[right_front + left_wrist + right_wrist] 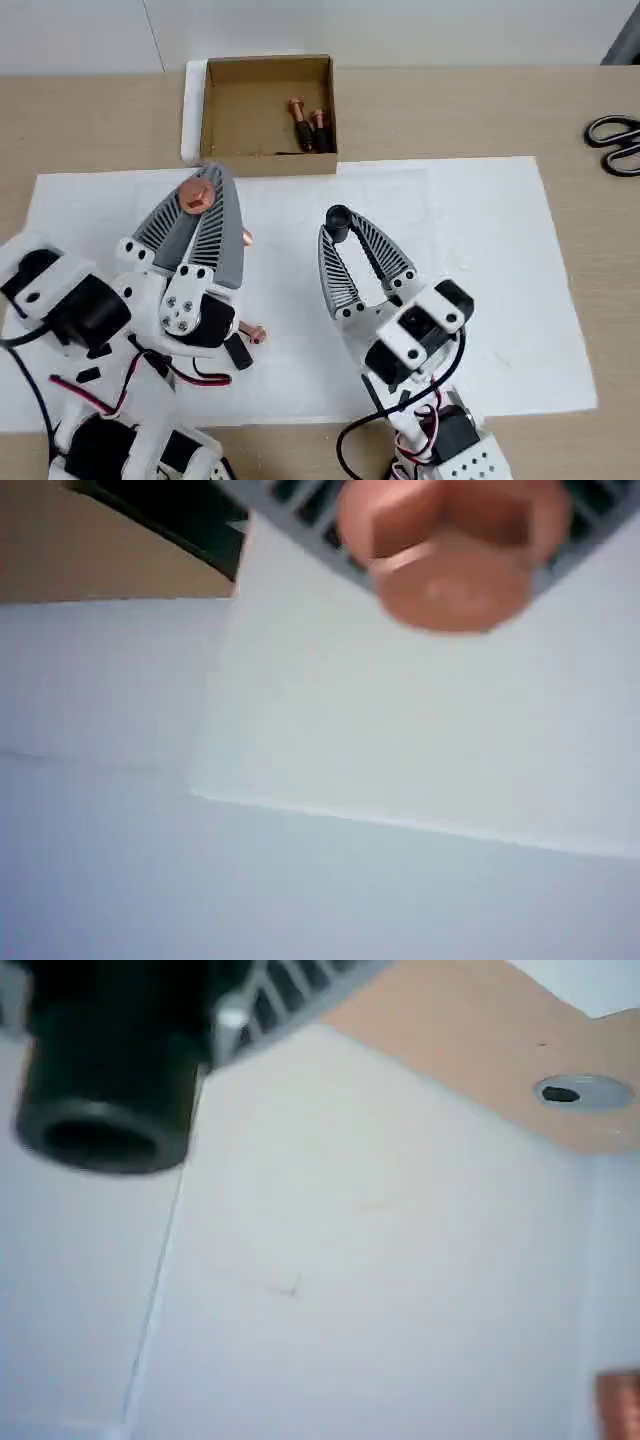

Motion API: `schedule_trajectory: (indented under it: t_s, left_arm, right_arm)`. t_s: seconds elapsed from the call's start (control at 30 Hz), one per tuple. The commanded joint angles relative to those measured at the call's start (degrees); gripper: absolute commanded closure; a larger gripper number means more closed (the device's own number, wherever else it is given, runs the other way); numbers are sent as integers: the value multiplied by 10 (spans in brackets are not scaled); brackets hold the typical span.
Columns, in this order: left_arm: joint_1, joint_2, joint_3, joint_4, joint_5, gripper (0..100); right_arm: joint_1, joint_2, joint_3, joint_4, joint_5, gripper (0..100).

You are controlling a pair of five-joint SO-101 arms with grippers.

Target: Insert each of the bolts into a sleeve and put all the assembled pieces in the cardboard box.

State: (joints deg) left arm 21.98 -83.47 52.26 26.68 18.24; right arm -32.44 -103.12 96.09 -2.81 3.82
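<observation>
Nearest the lens: copper bolt [450,550], hex head and flange in plain sight, clamped at the fingertips of the left gripper [200,183]. From above, the head faces upward. The shank is hidden between the ribbed fingers, so the long axis cannot be fixed.

Black sleeve [110,1090] is pinched at the tips of the right gripper [337,215], one open end showing from above and the body hanging below it, near upright. Bolt and sleeve are apart, with bare white sheet [470,250] between the two grippers.

Cardboard box [225,110] stands at the far edge of the sheet, its front wall just beyond the left gripper's tips. Inside, two assembled pieces [308,125] lie side by side against the wall on the robot's right, long axes running back to front, copper heads toward the back wall. The rest of the box floor is bare but for something dark low against the front wall.

Two loose bolts on the sheet: one [247,237] just beside the left gripper's fingers, one [252,333] near that arm's wrist.

Scissors [615,140] lie on the table [90,120] near its edge on the robot's right, well apart from the work
</observation>
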Motion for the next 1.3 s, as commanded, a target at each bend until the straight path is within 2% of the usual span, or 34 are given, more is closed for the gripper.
schedule_trajectory:
  t_s: [0.0, 0.1, 0.23, 0.37, 0.6, 0.9, 1.07, 1.27]
  left_arm:
    - [33, -4, -15, -18, -4, 994]
    - [63, 10, -42, -18, -4, 994]
    - [72, 61, -99, -19, -5, 994]
    - [72, 120, -133, -55, -56, 994]
    - [110, 153, -102, -84, -71, 994]
    - [113, 159, -94, -84, -72, 994]
    - [113, 184, -74, -84, -129, 994]
    - [111, 197, -70, -82, -128, 994]
  right_arm:
    - [-4, -1, 4, -15, 12, 992]
    - [-4, -1, 4, -15, 12, 992]
    - [-7, -1, 4, 15, 12, 992]
    - [-26, -6, 4, 46, 14, 992]
    - [-30, -6, 4, 49, 15, 992]
    - [-29, -3, 4, 73, 16, 993]
    - [-29, -6, 4, 98, 16, 993]
    - [-30, -7, 4, 87, 16, 992]
